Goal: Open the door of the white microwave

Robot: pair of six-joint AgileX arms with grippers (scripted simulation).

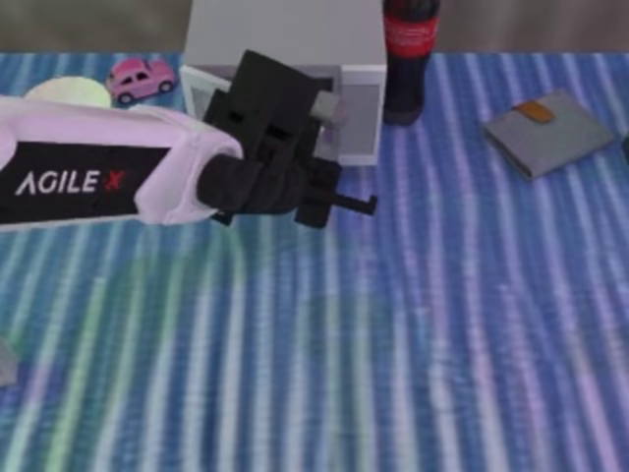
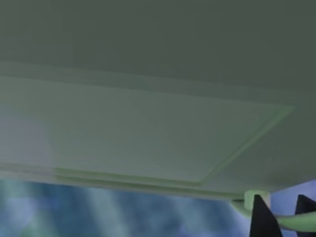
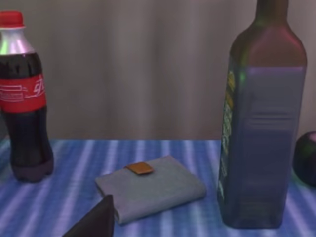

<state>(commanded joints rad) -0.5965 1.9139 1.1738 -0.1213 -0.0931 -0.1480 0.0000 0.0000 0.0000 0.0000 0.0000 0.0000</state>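
The white microwave (image 1: 285,39) sits at the far edge of the table, a bit left of centre, w/ its front facing the near side. The door (image 2: 148,128) fills most of the left wrist view as a pale framed panel seen from v. close; whether it is shut or ajar can't be told from the views. The left gripper (image 2: 282,217) is pressed up against the microwave front, the arm reaching in from the table's left. In the wrist view two dark fingertips (image 2: 261,219) stand slightly apart on either side of a thin pale handle (image 2: 256,200) at the door's edge; a firm clamp can't be confirmed, so grip state = can't tell. The right gripper isn't seen from above; only a dark corner shows in its own wrist view, state unknown.

Step in hand, as judged: securing the handle and swinging the door out. To be done well, the handle should be seated fully between the pads before any pull, and the pull should follow the door's arc around its hinge, not a straight line, so the fingers aren't dragged off. The cola bottle (image 1: 410,59), just right of the microwave, should be cleared by the swing.
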